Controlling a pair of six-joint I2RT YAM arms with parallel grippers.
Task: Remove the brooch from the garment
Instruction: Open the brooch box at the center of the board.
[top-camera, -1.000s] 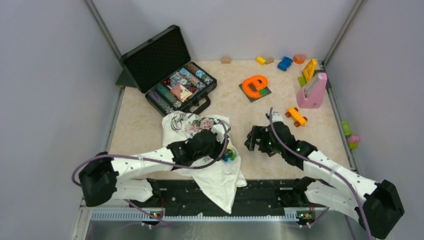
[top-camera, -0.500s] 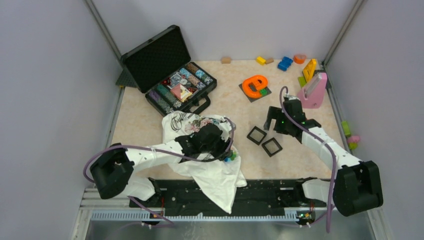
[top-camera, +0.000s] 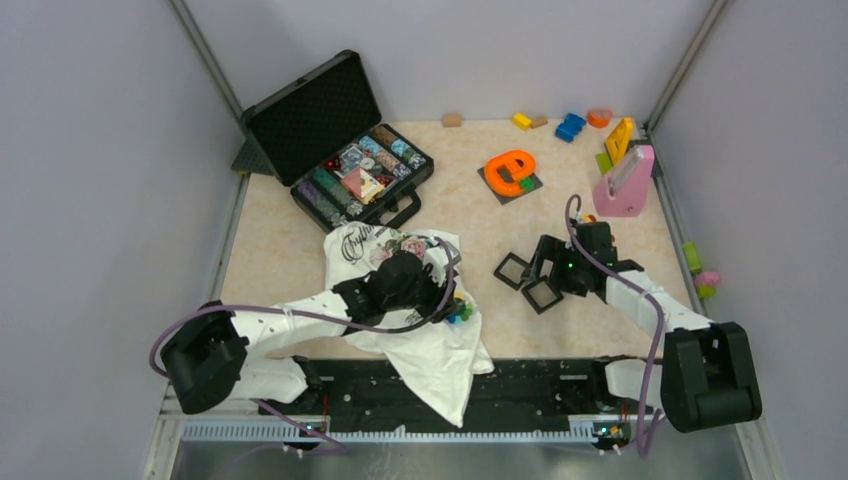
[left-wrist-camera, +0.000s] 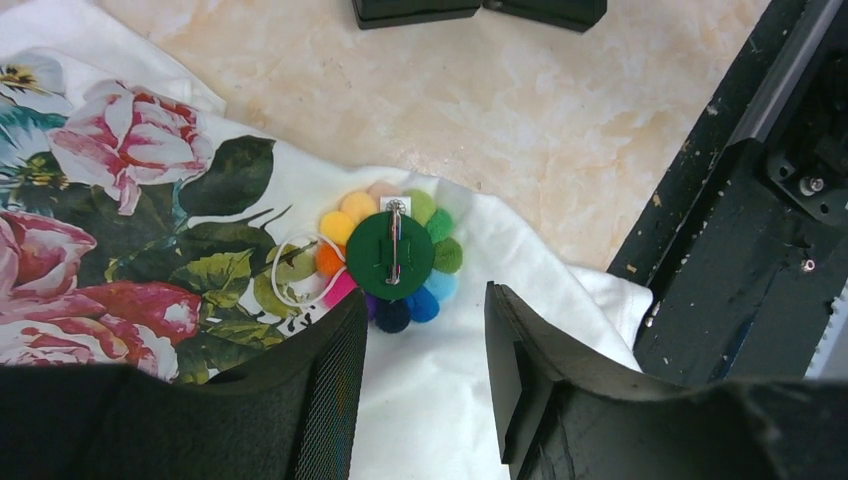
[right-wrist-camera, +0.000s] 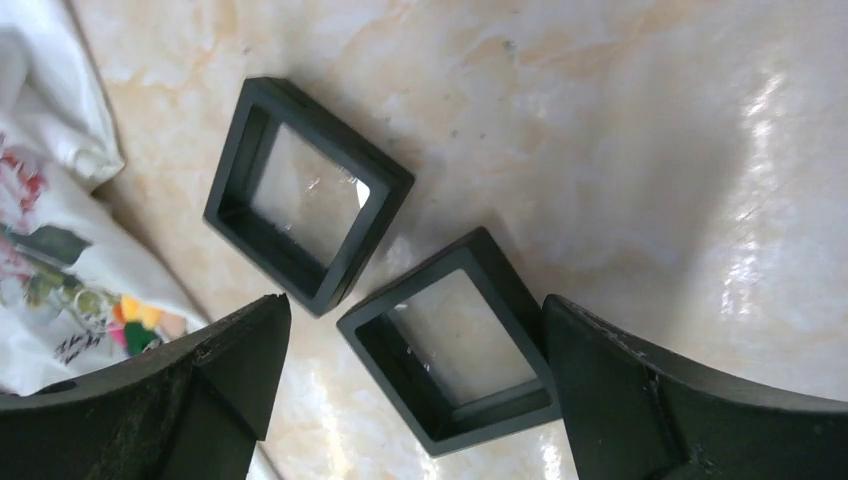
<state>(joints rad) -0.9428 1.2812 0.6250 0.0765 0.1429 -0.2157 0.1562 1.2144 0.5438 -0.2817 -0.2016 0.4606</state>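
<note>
Brooch (left-wrist-camera: 398, 256) on garment (left-wrist-camera: 120, 200), just beyond L gripper (left-wrist-camera: 425, 305).

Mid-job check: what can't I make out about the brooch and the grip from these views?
Left wrist: brooch shows only its green back; whether its pin goes through the garment cannot be told.
Top view: left gripper hides most of the brooch.
Right wrist: brooch tiny, partly behind a finger.
</note>
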